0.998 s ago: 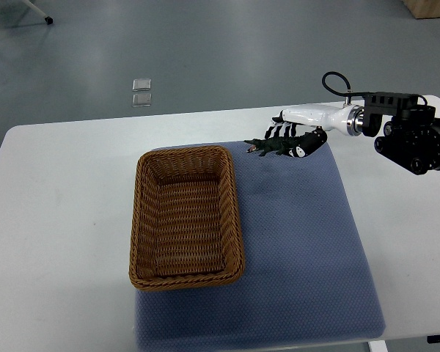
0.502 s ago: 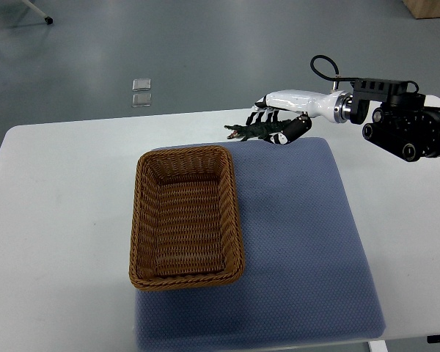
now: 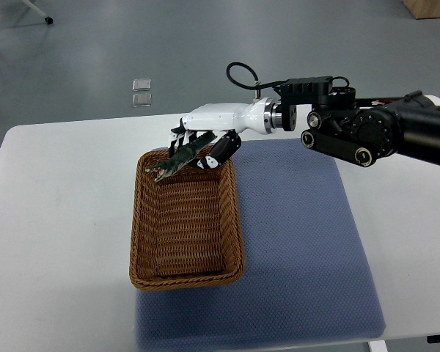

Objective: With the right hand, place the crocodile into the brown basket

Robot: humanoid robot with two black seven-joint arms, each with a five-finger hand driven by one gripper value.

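Note:
A dark green toy crocodile hangs tilted over the far end of the brown wicker basket, its snout pointing down and left. My right hand is shut on its tail end, white palm above and black-tipped fingers curled around it. The right arm reaches in from the picture's right edge, over the far part of the blue mat. Inside, the basket holds nothing that I can see. No left arm shows.
The basket stands on the left part of the blue mat, on a white table. Grey floor lies beyond the table's far edge, with two small clear squares on it.
The right hand has carried the crocodile leftward from the mat's far edge to above the basket's far end. The crocodile now tilts snout down.

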